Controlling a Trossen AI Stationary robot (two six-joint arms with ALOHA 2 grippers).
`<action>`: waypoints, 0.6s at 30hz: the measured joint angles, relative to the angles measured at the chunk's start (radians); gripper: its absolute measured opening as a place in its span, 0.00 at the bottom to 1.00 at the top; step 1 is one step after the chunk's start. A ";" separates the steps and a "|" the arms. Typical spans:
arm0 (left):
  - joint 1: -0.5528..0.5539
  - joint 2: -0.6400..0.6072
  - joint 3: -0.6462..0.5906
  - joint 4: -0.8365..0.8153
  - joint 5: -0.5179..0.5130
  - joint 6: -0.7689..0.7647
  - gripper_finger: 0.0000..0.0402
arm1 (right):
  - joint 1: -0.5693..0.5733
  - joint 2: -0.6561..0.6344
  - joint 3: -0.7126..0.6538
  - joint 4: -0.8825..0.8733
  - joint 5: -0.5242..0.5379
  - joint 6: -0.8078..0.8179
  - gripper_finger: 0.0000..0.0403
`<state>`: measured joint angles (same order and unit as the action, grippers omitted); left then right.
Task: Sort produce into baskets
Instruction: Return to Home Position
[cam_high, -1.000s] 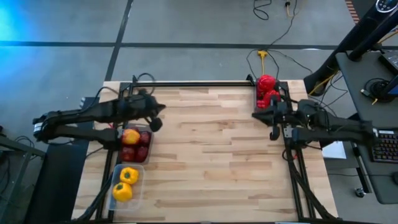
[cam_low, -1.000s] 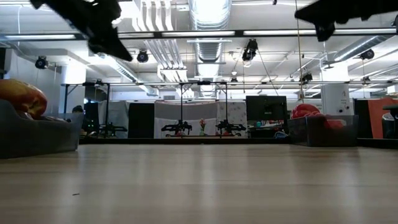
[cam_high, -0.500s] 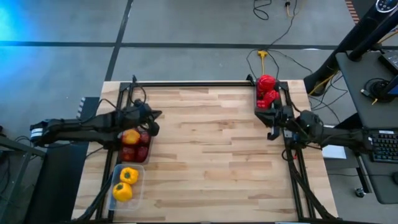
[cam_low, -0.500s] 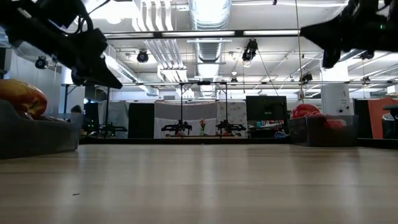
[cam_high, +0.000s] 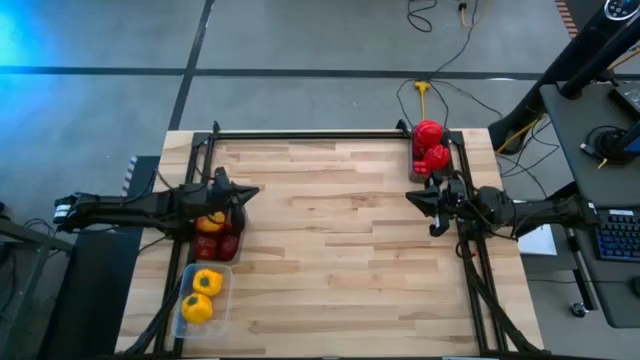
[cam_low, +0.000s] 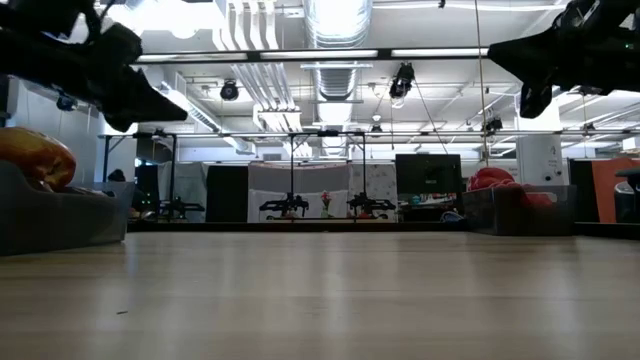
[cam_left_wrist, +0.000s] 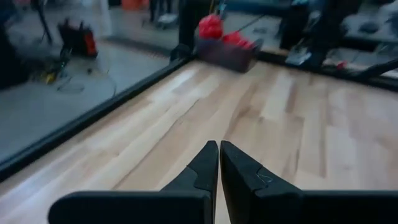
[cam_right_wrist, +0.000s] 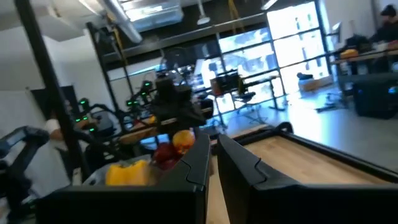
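Note:
Red peppers (cam_high: 430, 146) fill a dark tray (cam_high: 414, 172) at the table's far right; they also show in the left wrist view (cam_left_wrist: 219, 32). Maroon round ones and an orange-yellow piece (cam_high: 211, 222) lie in a dark tray (cam_high: 236, 245) at the left. Two yellow peppers (cam_high: 202, 294) lie in the clear tub (cam_high: 222, 272) near the left front. My left gripper (cam_high: 250, 191) is shut and empty above the left tray's far end. My right gripper (cam_high: 414, 196) is shut and empty just in front of the red-pepper tray.
A black frame rail (cam_high: 310, 135) runs along the table's far edge and down both sides. The bare wooden top (cam_high: 330, 250) lies between the two arms. Cables (cam_high: 440, 90) lie on the floor beyond the far edge.
My left arm has drawn back toward the table's left edge and come lower over the left tray. My right gripper has come a little lower, still just in front of the red-pepper tray. No produce has moved.

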<state>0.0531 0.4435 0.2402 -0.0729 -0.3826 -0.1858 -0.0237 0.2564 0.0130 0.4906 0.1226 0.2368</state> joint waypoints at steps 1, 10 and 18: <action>-0.008 -0.024 -0.013 0.017 0.001 0.015 0.00 | 0.010 0.001 0.000 0.001 0.022 -0.006 0.06; -0.025 -0.266 -0.217 0.368 0.039 0.069 0.02 | 0.064 0.000 -0.001 -0.059 0.028 -0.027 0.06; -0.024 -0.368 -0.218 0.245 0.328 -0.049 0.02 | 0.063 0.015 -0.001 -0.310 0.035 0.147 0.06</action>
<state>0.0292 0.0755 0.0219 0.1725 -0.0545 -0.2347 0.0395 0.2714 0.0119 0.1805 0.1580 0.3840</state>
